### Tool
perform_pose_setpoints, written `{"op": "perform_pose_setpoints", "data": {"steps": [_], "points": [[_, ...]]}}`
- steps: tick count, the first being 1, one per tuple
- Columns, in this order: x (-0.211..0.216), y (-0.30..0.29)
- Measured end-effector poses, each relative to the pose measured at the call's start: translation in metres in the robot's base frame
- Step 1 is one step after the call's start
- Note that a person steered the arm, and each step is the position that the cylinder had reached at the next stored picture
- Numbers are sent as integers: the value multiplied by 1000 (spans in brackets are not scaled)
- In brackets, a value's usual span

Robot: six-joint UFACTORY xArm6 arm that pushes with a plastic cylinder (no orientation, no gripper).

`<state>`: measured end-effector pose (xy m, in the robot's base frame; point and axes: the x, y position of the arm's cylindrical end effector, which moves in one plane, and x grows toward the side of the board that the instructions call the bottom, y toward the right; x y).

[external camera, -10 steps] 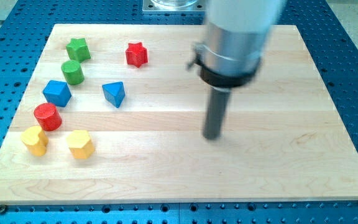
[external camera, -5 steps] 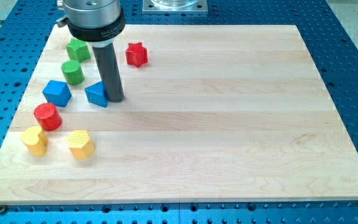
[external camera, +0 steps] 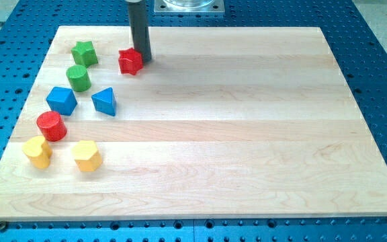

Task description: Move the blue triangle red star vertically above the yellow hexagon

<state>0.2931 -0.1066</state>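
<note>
Eight coloured blocks sit on the view's left part of the wooden board (external camera: 247,134), which lies on the blue perforated bench (external camera: 381,67). Nearest the view's bottom are the yellow block (external camera: 37,151) of unclear shape and, just to its right, the yellow hexagon (external camera: 87,156), the two apart. Above the yellow block stands the red cylinder (external camera: 51,126), close to it. Further up lies the blue cube (external camera: 62,100), and to its right the blue triangle (external camera: 105,101), set apart from the cube and up and slightly right of the yellow hexagon. Beyond them stands the green cylinder (external camera: 78,78), then the green star (external camera: 84,53) near the board's top-left corner. The red star (external camera: 130,61) lies to the right of the green star, well above the blue triangle. My tip (external camera: 142,60) rests on the board touching the red star's right side, the dark rod rising out of the view's top. The arm carries no end effector that opens or closes, only this rod.
</note>
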Motion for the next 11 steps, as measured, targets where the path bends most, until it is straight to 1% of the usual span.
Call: {"op": "perform_pose_setpoints", "data": {"steps": [1, 2, 3, 4, 5, 6, 7, 8, 10, 11], "points": [[2, 15], [50, 21], [85, -26], [53, -43], [46, -43], [56, -58], [92, -23], [92, 49], [90, 171], [90, 172]]}}
